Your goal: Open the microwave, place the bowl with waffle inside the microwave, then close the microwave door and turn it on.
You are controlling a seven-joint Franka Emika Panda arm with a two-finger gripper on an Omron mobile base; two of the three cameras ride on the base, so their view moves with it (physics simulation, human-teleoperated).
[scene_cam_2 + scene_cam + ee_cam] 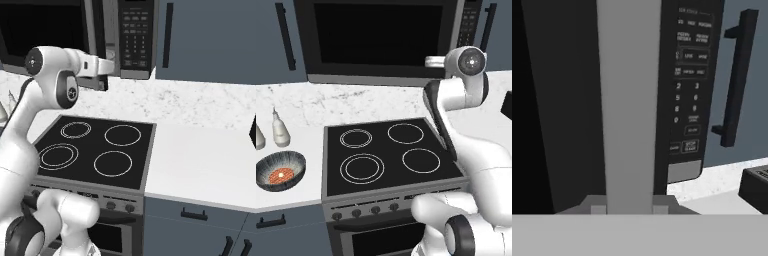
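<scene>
The microwave (376, 40) hangs above the stove with its door (373, 35) slightly open, and its button panel (689, 80) is at the right. My gripper (629, 207) is shut on the door's vertical grey handle (629, 100), which runs up between the fingertips. From the right base view the gripper (115, 64) meets the door's right edge beside the panel (135, 35). The dark streaked bowl (281, 171) sits on the counter left of the stove, far from the gripper. The orange-red waffle (281, 176) lies inside it.
A black four-ring stove (391, 150) lies under the arm. Two pale bottles (280, 130) stand behind the bowl. A dark cabinet handle (737, 75) hangs right of the microwave. A black appliance (757, 187) sits on the right counter (200, 160).
</scene>
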